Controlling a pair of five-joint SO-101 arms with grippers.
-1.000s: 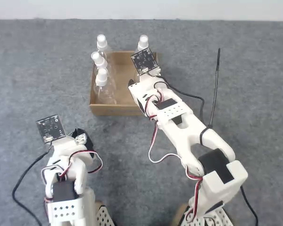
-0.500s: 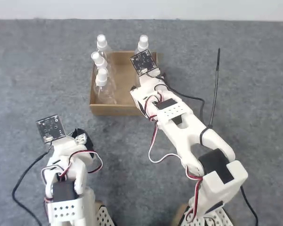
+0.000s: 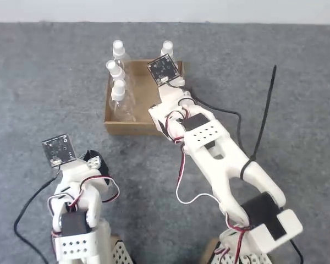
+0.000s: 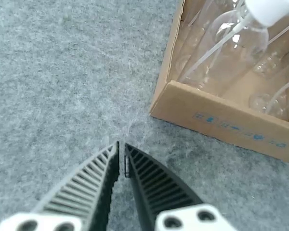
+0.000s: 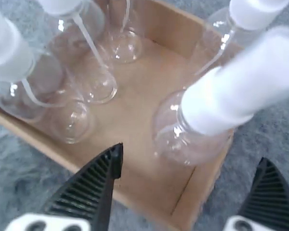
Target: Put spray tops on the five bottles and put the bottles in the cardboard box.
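The cardboard box [image 3: 133, 127] sits at the far middle of the grey carpet. Several clear bottles with white spray tops stand in it, among them one at the left wall [image 3: 118, 91] and one at the far right corner [image 3: 166, 49]. My right arm [image 3: 179, 110] hangs over the box's right half. In the right wrist view, my right gripper [image 5: 190, 156] is open, its fingers either side of a capped bottle [image 5: 197, 130] standing in a corner of the box [image 5: 202, 192]. My left gripper [image 4: 121, 148] is shut and empty, low over the carpet short of the box [image 4: 221, 120].
A black cable [image 3: 264, 121] rises to the right of the right arm. Grey carpet [image 3: 44, 82] lies open on both sides of the box. The left arm's base [image 3: 77, 220] stands at the near left.
My right arm's wrist has shifted slightly left and farther over the box, while its elbow and the cable swung right. The left arm has not moved.
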